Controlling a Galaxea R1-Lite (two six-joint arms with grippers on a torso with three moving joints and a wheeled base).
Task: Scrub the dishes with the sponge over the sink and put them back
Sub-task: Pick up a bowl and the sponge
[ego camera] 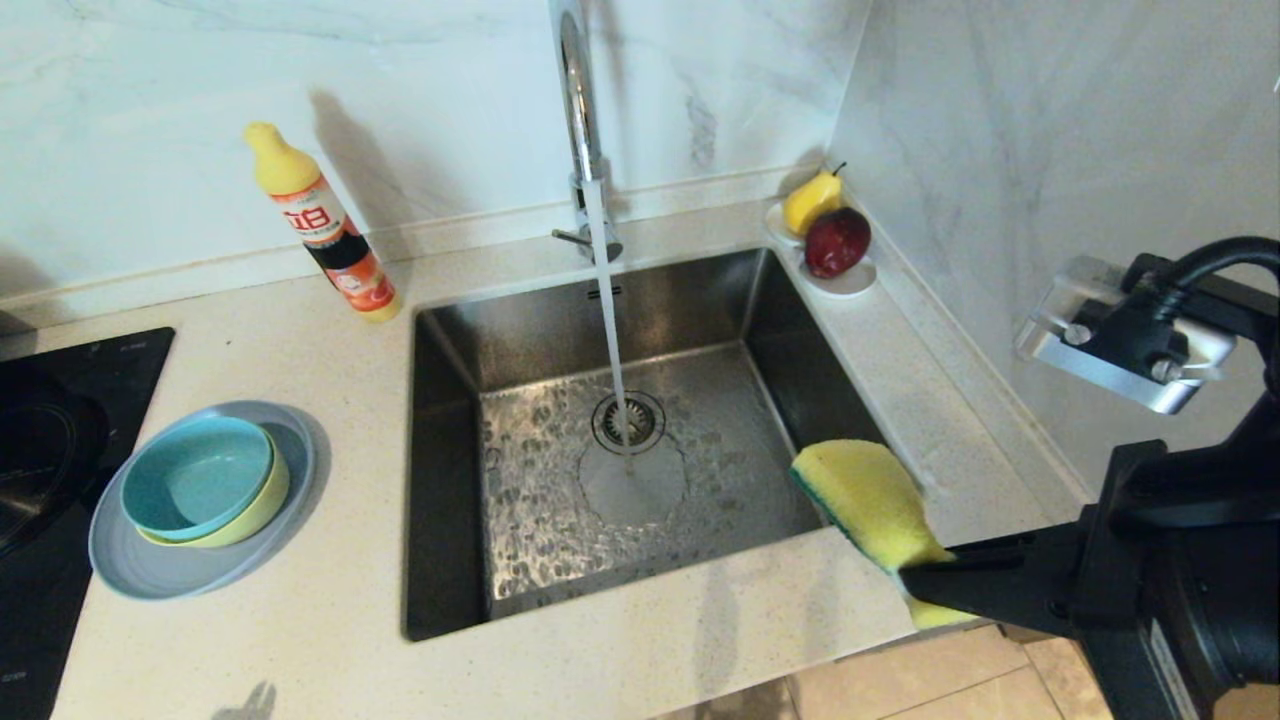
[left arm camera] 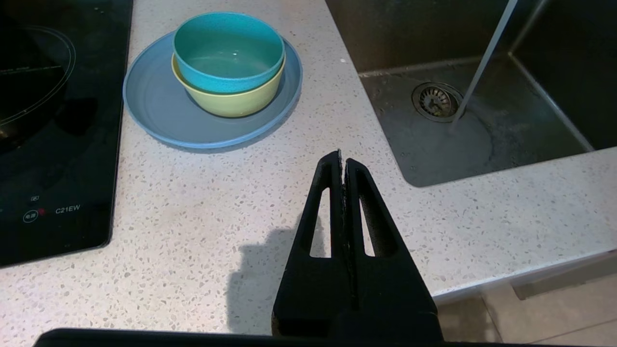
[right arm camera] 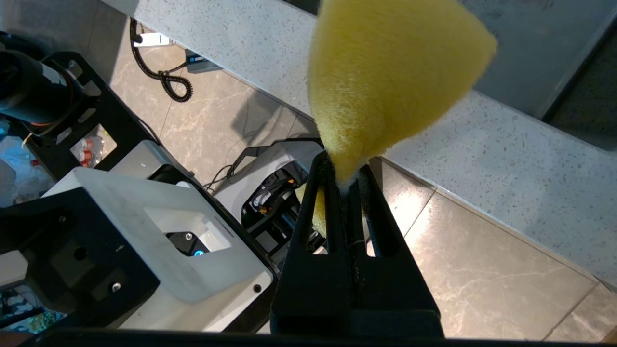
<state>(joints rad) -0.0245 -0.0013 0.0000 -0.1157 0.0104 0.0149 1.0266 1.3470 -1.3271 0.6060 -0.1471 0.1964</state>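
The dishes sit stacked on the counter left of the sink (ego camera: 520,330): a teal bowl (ego camera: 195,478) nested in a yellow-green bowl (ego camera: 262,505) on a grey-blue plate (ego camera: 160,565). In the left wrist view the teal bowl (left arm camera: 227,53), yellow-green bowl (left arm camera: 231,99) and plate (left arm camera: 159,111) lie beyond my left gripper (left arm camera: 342,156), which is shut and empty above the counter. My right gripper (ego camera: 915,585) is shut on the yellow sponge (ego camera: 875,500) above the sink's front right corner, green layer on its left edge. The sponge (right arm camera: 385,72) bulges out past the fingertips of my right gripper (right arm camera: 343,174).
Water runs from the chrome faucet (ego camera: 580,110) onto the drain strainer (ego camera: 628,420). A dish-soap bottle (ego camera: 325,225) stands at the back left. A white dish (ego camera: 850,280) with a pear and an apple sits in the back right corner. A black cooktop (ego camera: 50,450) is far left.
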